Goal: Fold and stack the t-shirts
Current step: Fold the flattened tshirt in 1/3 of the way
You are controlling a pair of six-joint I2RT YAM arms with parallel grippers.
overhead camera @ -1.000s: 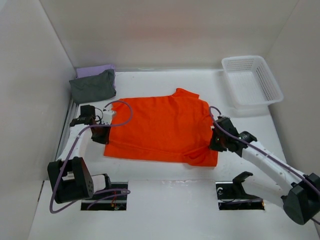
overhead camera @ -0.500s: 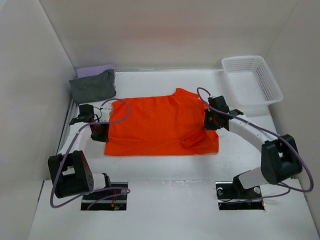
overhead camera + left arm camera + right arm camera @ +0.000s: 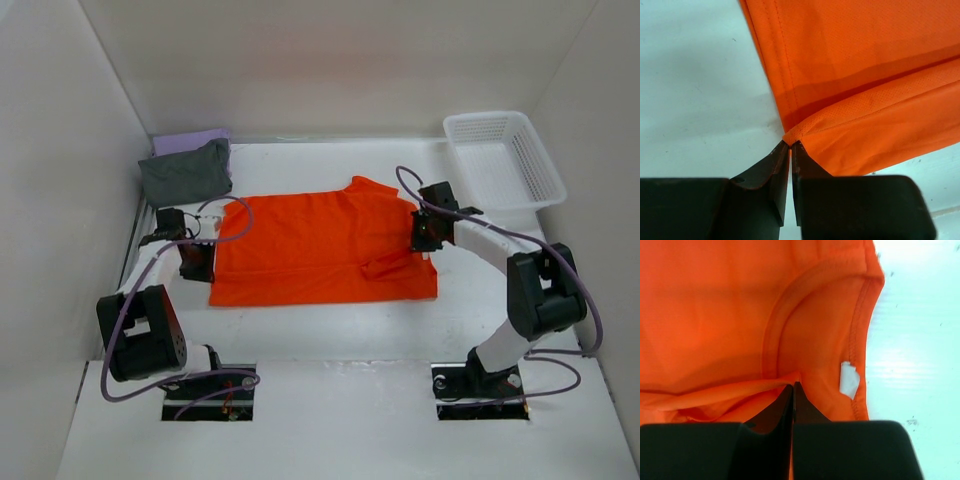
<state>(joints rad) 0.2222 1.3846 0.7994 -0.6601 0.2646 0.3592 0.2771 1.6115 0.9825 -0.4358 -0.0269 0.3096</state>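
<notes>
The bright orange t-shirt (image 3: 310, 250) lies spread on the white table, a narrow near strip folded up over the rest. My left gripper (image 3: 203, 262) is shut on the shirt's left folded edge (image 3: 805, 131). My right gripper (image 3: 425, 238) is shut on a fold of orange fabric (image 3: 740, 390) beside the collar, where a white tag (image 3: 849, 379) shows. The dark grey t-shirt (image 3: 186, 172) lies folded at the back left on top of the lavender purple t-shirt (image 3: 192, 139).
A white plastic mesh basket (image 3: 503, 162) stands at the back right. White walls close in the table on the left, back and right. The arm bases sit at the near edge.
The left gripper has barely moved at the shirt's left side. The right arm swung from the near right corner up to the collar.
</notes>
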